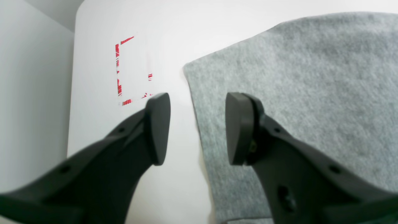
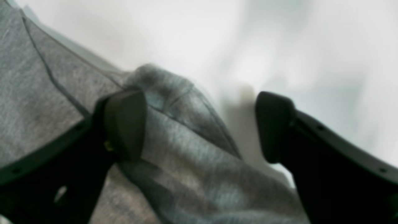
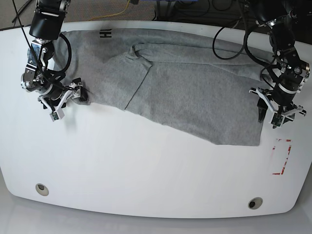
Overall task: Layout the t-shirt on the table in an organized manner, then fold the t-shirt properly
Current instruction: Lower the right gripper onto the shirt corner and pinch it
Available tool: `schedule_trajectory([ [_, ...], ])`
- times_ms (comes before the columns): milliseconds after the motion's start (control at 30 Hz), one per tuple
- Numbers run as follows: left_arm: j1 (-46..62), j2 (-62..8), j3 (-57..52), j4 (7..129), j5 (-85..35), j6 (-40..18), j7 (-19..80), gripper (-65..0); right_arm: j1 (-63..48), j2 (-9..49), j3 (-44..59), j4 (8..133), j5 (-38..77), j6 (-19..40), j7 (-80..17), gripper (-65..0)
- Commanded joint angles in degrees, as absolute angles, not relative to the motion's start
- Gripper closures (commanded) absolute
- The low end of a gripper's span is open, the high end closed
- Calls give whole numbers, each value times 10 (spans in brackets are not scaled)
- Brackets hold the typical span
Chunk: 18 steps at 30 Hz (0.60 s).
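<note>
The heather-grey t-shirt (image 3: 185, 92) lies spread across the far half of the white table (image 3: 146, 175), with black lettering (image 3: 105, 33) at its far left edge. My left gripper (image 3: 270, 117) is at the shirt's right edge. In the left wrist view, the left gripper (image 1: 197, 129) is open and holds nothing; one finger is over the t-shirt (image 1: 295, 77) and the other over bare table (image 1: 102, 25). My right gripper (image 3: 66, 105) is at the shirt's left edge. In the right wrist view, the right gripper (image 2: 199, 127) is open wide around a raised bunch of the t-shirt (image 2: 186, 149).
A red rectangular outline (image 3: 282, 157) is marked near the table's right edge, just in front of my left gripper; the same red rectangular outline (image 1: 132, 71) shows in the left wrist view. Two round holes (image 3: 42, 189) (image 3: 254, 202) sit near the front edge. Cables (image 3: 195, 9) run behind the table.
</note>
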<state>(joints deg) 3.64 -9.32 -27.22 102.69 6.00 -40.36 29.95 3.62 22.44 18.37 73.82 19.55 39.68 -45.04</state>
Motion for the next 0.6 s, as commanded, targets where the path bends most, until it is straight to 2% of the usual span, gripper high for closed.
schedule_trajectory([
  [0, 29, -102, -274, 1023, 53, -400, 285, -267, 43, 235, 187, 747, 199, 400, -446, -451],
  [133, 29, -102, -275, 1016, 53, -400, 285, -267, 44, 235, 187, 747, 199, 400, -446, -360],
  [267, 29, -102, -275, 1016, 53, -400, 285, -267, 45, 235, 187, 747, 199, 400, -446, -242],
  [333, 29, -102, -275, 1016, 53, -400, 285, -267, 45, 235, 187, 747, 199, 400, -446, -142],
  [433, 29, -102, -275, 1016, 53, -400, 285, -267, 45, 235, 186, 747, 199, 400, -446, -37],
  [500, 29, -102, -275, 1016, 53, -400, 285, -267, 45, 235, 186, 747, 199, 400, -446, 0],
  [567, 29, -102, -275, 1016, 53, -400, 285, -267, 45, 235, 186, 748, 199, 400, -446, 0],
])
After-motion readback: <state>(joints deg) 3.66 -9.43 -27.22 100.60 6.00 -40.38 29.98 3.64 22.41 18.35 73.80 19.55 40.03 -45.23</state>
